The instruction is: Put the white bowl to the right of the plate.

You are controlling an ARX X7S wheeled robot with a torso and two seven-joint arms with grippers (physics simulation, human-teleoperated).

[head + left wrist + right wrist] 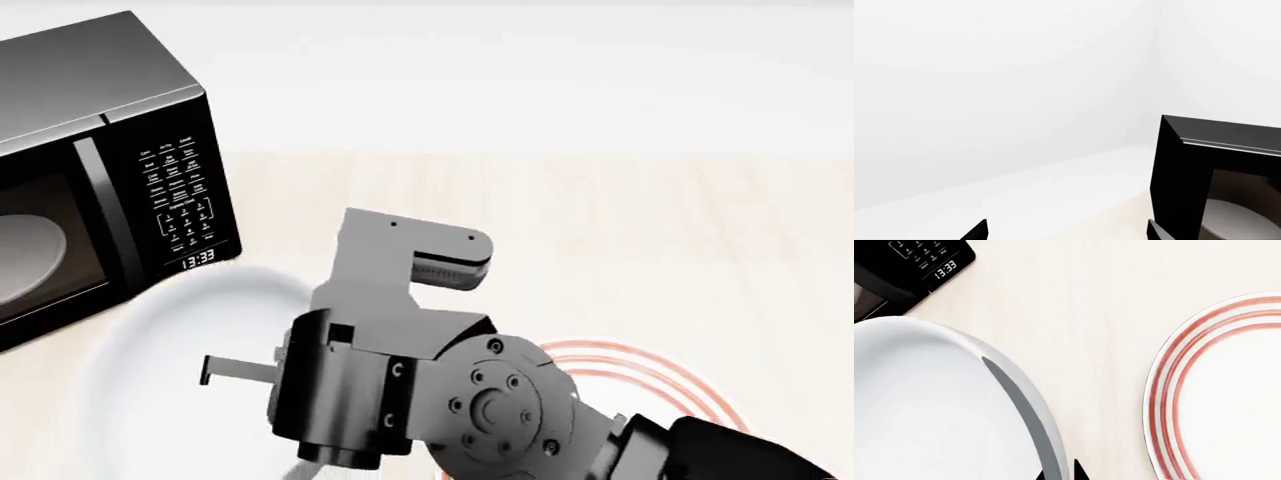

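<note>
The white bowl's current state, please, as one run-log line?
white bowl: left of plate, apart | right gripper: straddling bowl's rim | left gripper: open, near microwave | not yet placed

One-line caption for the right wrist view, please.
Right gripper straddling the white bowl rim, the red-ringed plate apart across bare table, the microwave corner beyond.

Black microwave [1187, 170] on pale counter [1054, 200]

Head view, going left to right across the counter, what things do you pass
Black microwave → white bowl → right arm's claw over the bowl's rim side → plate, mostly hidden behind the arm.
</note>
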